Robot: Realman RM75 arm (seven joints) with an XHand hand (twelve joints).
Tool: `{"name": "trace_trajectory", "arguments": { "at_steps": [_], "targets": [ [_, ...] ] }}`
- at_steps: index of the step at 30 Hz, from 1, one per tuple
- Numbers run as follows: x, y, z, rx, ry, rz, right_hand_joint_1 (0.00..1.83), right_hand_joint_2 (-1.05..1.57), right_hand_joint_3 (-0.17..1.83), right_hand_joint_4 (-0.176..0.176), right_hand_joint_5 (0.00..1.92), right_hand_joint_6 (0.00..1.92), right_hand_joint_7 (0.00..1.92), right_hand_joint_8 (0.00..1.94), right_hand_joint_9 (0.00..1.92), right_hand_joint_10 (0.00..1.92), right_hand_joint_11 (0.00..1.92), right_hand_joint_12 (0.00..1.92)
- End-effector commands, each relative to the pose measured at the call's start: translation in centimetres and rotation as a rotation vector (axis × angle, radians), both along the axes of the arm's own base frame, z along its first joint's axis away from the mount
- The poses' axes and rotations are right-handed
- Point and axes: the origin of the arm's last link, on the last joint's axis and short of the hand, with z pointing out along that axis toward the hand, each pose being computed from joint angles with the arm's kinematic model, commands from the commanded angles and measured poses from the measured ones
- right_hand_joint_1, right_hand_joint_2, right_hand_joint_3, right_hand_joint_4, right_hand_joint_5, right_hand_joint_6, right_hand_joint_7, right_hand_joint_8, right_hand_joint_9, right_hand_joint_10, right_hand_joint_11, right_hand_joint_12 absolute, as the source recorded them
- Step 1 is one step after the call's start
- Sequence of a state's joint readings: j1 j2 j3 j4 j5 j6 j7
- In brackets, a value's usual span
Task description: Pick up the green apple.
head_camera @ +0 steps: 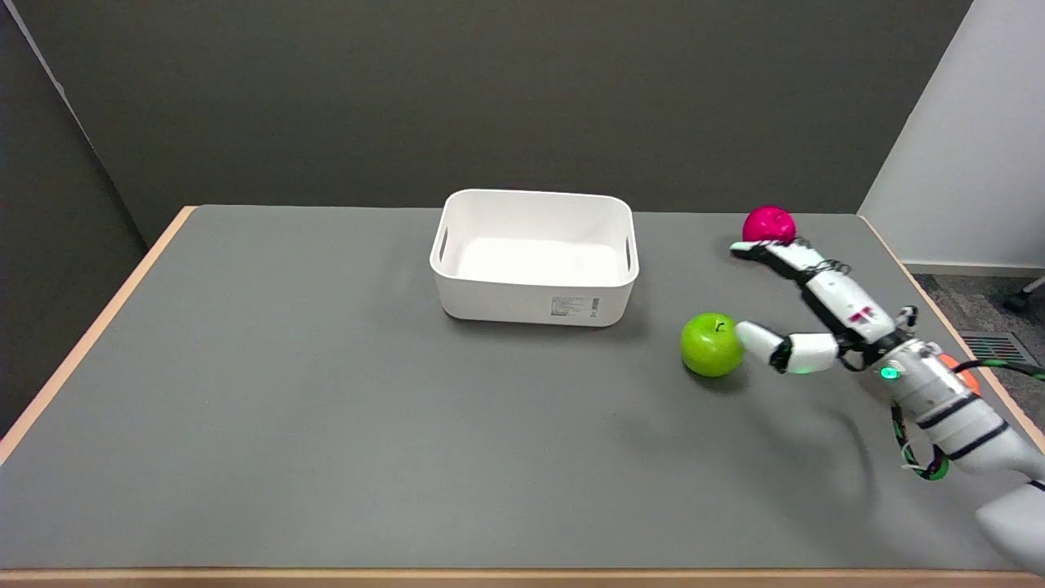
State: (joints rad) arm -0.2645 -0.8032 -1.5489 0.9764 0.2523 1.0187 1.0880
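Green apple sits upright on the grey table, stem up, right of centre and a little nearer the camera than the white bin. Nothing touches it on its left, near or far side.

Right hand reaches in low from the lower right, fingers spread wide and holding nothing. The thumb tip lies just beside the apple's right flank; from this angle I cannot tell whether it touches or stops just short. The long fingers stretch away toward the far edge, their tips ending in front of the pink apple, which they partly cover. No contact with that fruit can be confirmed.

Judgement: the wide spread looks like a pre-grasp shape, thumb on one side and fingers meant for the other, so the apple would sit in the gap between them. At present the fingers point past the apple rather than around it, so the hand probably needs to shift left and turn before closing.

An orange object shows only as a sliver behind the wrist, near the table's right edge; its shape is mostly hidden.

Risks, as I read them: the apple is round and smooth and free to roll, so a thumb nudge without a finger opposite could push it left toward the bin. The outstretched fingers are also near enough to the pink apple to knock it.
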Motion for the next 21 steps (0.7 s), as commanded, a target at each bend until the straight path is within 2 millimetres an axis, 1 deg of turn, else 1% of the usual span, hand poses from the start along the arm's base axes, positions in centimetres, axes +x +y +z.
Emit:
{"name": "trace_trajectory", "arguments": {
  "at_steps": [1, 3, 4, 14, 21],
  "targets": [
    [-0.6, -2.3, -3.2, 0.024, 0.274, -0.230, 0.42, 0.52, 0.92, 0.009, 0.19, 0.47, 0.18, 0.41, 0.01, 0.61, 0.00, 0.84],
    [-0.4, -2.1, -3.3, 0.017, 0.279, -0.236, 0.43, 0.55, 0.82, 0.010, 0.21, 0.41, 0.21, 0.32, 0.00, 0.62, 0.00, 0.83],
    [-0.4, -2.0, -3.3, 0.015, 0.278, -0.238, 0.44, 0.56, 0.81, 0.010, 0.22, 0.40, 0.22, 0.31, 0.00, 0.62, 0.00, 0.83],
    [-0.7, -0.8, -2.9, -0.010, 0.284, -0.278, 0.43, 0.56, 0.80, 0.009, 0.22, 0.39, 0.22, 0.31, 0.00, 0.61, 0.00, 0.82],
    [-1.1, -0.5, -2.7, -0.012, 0.282, -0.291, 0.44, 0.57, 0.81, 0.008, 0.22, 0.40, 0.22, 0.31, 0.00, 0.62, 0.00, 0.82]
  ]
}}
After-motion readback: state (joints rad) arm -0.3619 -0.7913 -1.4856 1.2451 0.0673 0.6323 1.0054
